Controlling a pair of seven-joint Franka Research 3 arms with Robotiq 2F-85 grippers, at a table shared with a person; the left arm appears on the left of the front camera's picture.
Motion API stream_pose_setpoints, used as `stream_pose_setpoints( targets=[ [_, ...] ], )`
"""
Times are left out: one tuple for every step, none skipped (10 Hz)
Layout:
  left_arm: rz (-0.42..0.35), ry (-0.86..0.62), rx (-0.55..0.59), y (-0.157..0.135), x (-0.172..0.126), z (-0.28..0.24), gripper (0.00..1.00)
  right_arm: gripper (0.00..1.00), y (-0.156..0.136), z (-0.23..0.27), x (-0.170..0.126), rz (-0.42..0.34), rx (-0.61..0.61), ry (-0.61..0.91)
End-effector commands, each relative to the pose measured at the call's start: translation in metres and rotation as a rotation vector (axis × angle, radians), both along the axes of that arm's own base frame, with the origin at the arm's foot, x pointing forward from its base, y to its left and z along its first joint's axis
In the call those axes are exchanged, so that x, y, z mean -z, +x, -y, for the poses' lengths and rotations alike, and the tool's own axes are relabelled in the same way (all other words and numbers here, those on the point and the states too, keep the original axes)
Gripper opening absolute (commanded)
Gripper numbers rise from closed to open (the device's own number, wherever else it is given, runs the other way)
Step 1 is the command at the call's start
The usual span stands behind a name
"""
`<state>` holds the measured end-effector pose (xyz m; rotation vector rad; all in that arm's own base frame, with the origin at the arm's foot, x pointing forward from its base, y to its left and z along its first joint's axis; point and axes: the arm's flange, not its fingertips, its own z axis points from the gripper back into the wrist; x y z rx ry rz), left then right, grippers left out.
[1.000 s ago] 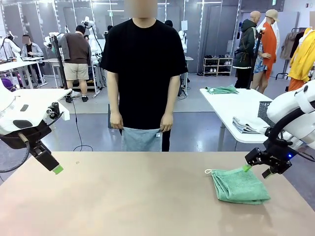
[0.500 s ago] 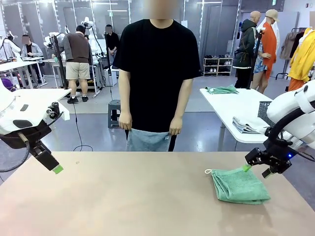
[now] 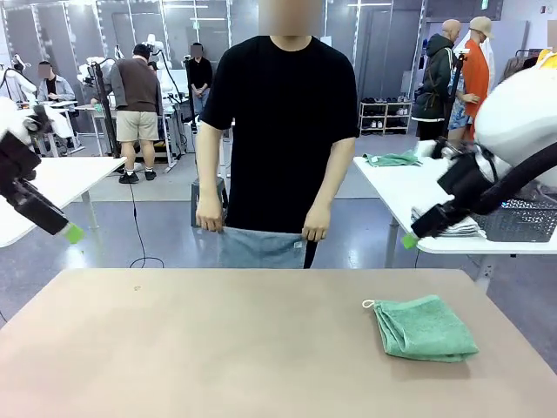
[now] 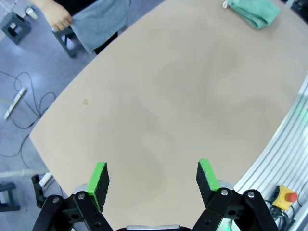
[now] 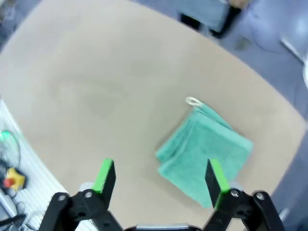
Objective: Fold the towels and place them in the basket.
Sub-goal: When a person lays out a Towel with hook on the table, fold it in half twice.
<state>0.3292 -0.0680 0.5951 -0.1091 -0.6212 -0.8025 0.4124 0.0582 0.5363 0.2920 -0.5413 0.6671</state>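
Observation:
A folded mint green towel (image 3: 425, 327) with a white loop lies on the right of the tan table (image 3: 218, 348); it also shows as the green towel (image 5: 204, 154) below my right gripper and as the green towel (image 4: 252, 12) far off. A person at the far edge holds a pale blue-grey towel (image 3: 261, 247) in both hands, seen too as the blue-grey towel (image 4: 98, 24). My left gripper (image 3: 71, 232) (image 4: 152, 174) hangs open, high off the table's left side. My right gripper (image 3: 409, 240) (image 5: 160, 177) is open, raised above the right side. The dark mesh basket (image 3: 520, 219) stands on a side table.
A white side table (image 3: 409, 187) at the right carries the basket, a folded grey cloth (image 3: 444, 225) and a green cloth (image 3: 393, 159). Another white table (image 3: 65, 178) stands at the left. An emergency stop button (image 4: 288, 197) sits by the near rail.
Both arms have lifted up and away from the table top; the right gripper has left the green towel's edge. The person has shifted right, still holding the blue-grey towel.

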Motion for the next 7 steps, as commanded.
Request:
stream_pose_setpoints(
  targets=[
    [-0.019,-0.033,0.047,-0.024,0.013,-0.014,0.92,0.94,-0.031,-0.043,-0.013,0.082,-0.189,-0.03],
    [-0.02,-0.044,0.048,-0.032,0.023,-0.018,0.92,0.94,-0.043,-0.064,-0.017,0.069,-0.249,-0.068],
    [-0.013,-0.065,0.05,-0.039,0.032,-0.021,0.92,0.94,-0.05,-0.077,-0.012,0.062,-0.265,-0.094],
    [-0.006,-0.083,0.048,-0.045,0.035,-0.023,0.92,0.94,-0.053,-0.081,-0.01,0.07,-0.243,-0.112],
    [0.027,-0.11,0.058,-0.05,0.03,-0.022,0.92,0.94,-0.054,-0.08,-0.01,0.068,-0.19,-0.081],
    [-0.011,-0.051,0.017,-0.032,0.022,-0.02,0.92,0.94,-0.057,-0.091,-0.022,0.071,-0.283,-0.08],
    [-0.011,-0.051,0.017,-0.032,0.022,-0.02,0.92,0.94,-0.057,-0.091,-0.022,0.071,-0.283,-0.08]
  ],
)
